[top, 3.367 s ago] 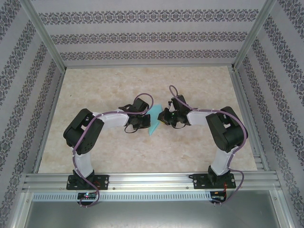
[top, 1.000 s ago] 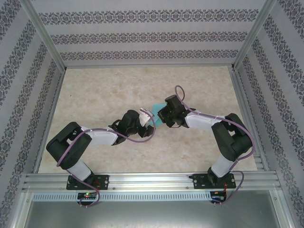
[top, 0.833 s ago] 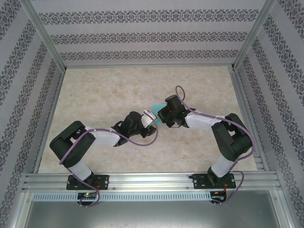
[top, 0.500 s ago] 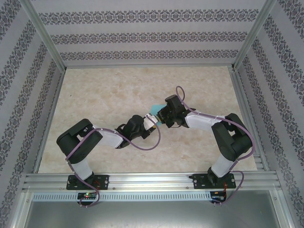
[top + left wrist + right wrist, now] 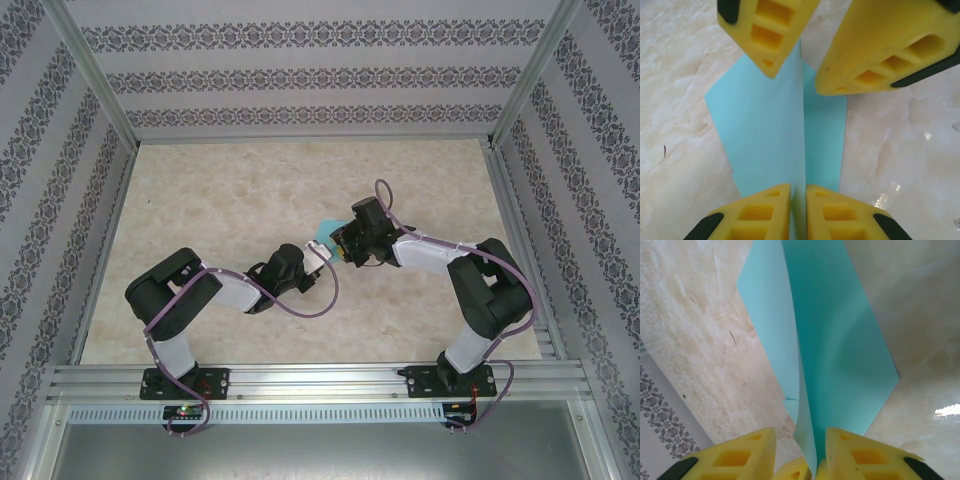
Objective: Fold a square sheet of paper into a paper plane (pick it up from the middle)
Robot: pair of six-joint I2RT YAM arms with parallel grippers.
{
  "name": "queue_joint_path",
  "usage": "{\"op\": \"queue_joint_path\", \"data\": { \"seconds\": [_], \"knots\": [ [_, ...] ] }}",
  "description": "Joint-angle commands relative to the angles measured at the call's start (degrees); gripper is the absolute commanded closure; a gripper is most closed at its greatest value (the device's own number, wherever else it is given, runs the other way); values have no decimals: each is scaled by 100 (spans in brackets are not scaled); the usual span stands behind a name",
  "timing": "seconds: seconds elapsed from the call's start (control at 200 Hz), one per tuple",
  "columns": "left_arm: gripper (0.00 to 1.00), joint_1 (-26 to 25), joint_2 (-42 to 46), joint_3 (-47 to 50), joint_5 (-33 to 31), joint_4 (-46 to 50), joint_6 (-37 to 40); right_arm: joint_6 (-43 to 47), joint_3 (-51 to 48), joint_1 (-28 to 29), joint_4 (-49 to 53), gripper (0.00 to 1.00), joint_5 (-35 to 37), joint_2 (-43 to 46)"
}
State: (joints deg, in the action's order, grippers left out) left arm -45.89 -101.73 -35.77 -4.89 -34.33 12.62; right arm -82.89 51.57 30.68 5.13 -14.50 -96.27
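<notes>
The turquoise paper plane (image 5: 323, 230) stands on edge at the middle of the table, between the two grippers. In the left wrist view its upright centre crease (image 5: 801, 125) runs straight into my left gripper (image 5: 798, 189), whose yellow pads are closing on it from both sides. Wings (image 5: 760, 135) spread left and right over the table. My right gripper (image 5: 800, 435) faces it from the other end, jaws apart, with the paper's edge (image 5: 807, 430) loose in the gap. From above, the left gripper (image 5: 320, 257) and right gripper (image 5: 341, 243) almost touch.
The beige marbled tabletop (image 5: 220, 200) extends on all sides around the arms. Patterned walls (image 5: 300, 80) and aluminium frame posts (image 5: 95, 75) enclose it. The right gripper's yellow fingers (image 5: 875, 55) hang close above the paper in the left wrist view.
The left gripper turned at the plane and its jaws are closing on the crease. The right gripper's jaws, shut on the paper before, have parted.
</notes>
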Motion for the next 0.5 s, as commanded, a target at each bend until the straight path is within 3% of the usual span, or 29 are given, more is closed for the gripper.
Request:
{"op": "queue_joint_path", "data": {
  "seconds": [0.0, 0.165, 0.495],
  "knots": [
    [85, -61, -12, -61, 12, -98, -366, 427, -2, -112, -102, 64, -146, 273],
    [87, 33, 122, 7, 500, -1, -1519, 1451, -219, -302, -239, 55, -219, 565],
    [88, 304, 494, 148, 1351, 90, -3570, 2853, -974, -501, -959, 53, -797, 997]
  ]
}}
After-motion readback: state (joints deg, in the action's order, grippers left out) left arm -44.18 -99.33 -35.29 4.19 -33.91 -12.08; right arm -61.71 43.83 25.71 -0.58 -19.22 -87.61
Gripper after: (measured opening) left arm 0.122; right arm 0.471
